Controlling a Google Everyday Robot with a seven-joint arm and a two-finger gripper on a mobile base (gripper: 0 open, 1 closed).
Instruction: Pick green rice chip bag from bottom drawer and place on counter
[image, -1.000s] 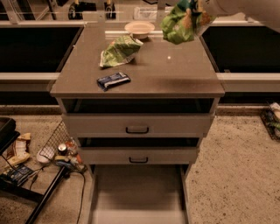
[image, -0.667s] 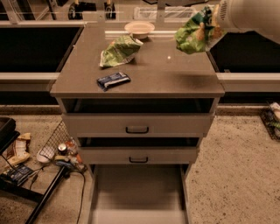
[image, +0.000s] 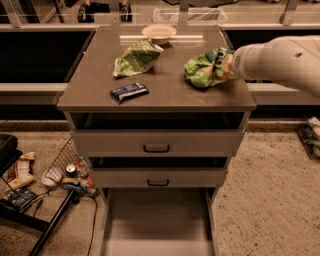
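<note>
The green rice chip bag (image: 206, 69) is low over the right side of the counter (image: 95, 87), touching or almost touching its top. My gripper (image: 223, 64) is at the bag's right end, mostly hidden by the bag and by my white arm (image: 280, 60), which reaches in from the right. It is shut on the bag. The bottom drawer (image: 107, 220) stands pulled out below, its grey floor bare.
A paler green-and-white bag (image: 136, 57), a dark blue wrapper bar (image: 129, 92) and a small bowl (image: 159, 33) lie on the counter. Two shut drawer fronts (image: 156, 145) sit under it. A wire basket and clutter (image: 65, 172) lie on the floor at left.
My arm has carried the green bag from up in the air at the back right down and forward to the counter's right side.
</note>
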